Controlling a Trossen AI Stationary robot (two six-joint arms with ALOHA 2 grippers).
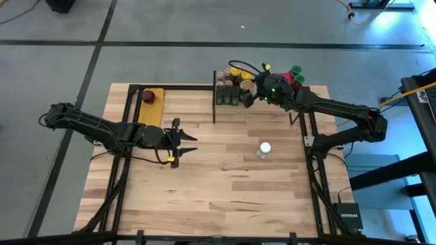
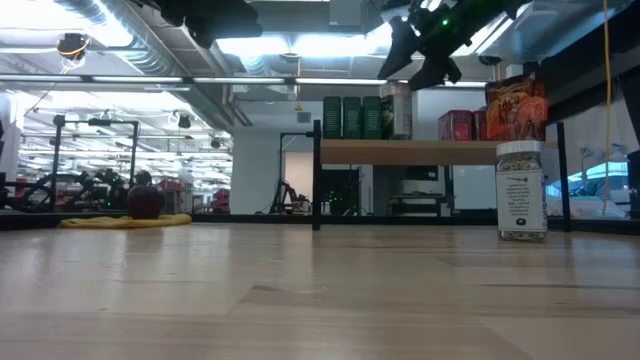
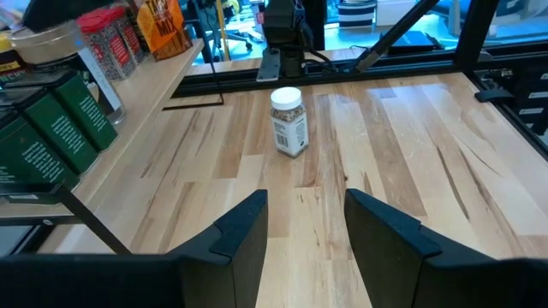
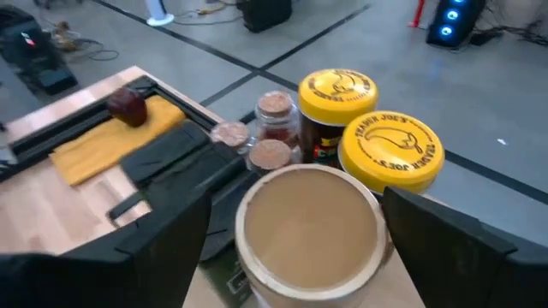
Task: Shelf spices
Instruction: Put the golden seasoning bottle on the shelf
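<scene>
Right gripper (image 1: 249, 92) poised over the tan-lidded jar (image 4: 308, 224) on the pale wood shelf on a thin black frame (image 2: 420, 151); its fingers spread wide on either side of the lid, not pressing it.

The tan-lidded jar stands upright, long axis vertical, lid up, at the shelf's crowded end; just behind it stand two yellow-lidded jars (image 4: 338, 92) and three small cork-topped jars (image 4: 276, 104), all upright; three dark green rectangular tins (image 2: 352, 117) stand on end in a row along the shelf; one white-lidded glass spice jar (image 1: 264, 149) stands upright alone on the plank-striped wooden tabletop (image 1: 225, 197), well apart from the shelf; the left gripper (image 1: 178, 143) hovers over the tabletop, its fingers parted and empty, pointing toward that jar.
</scene>
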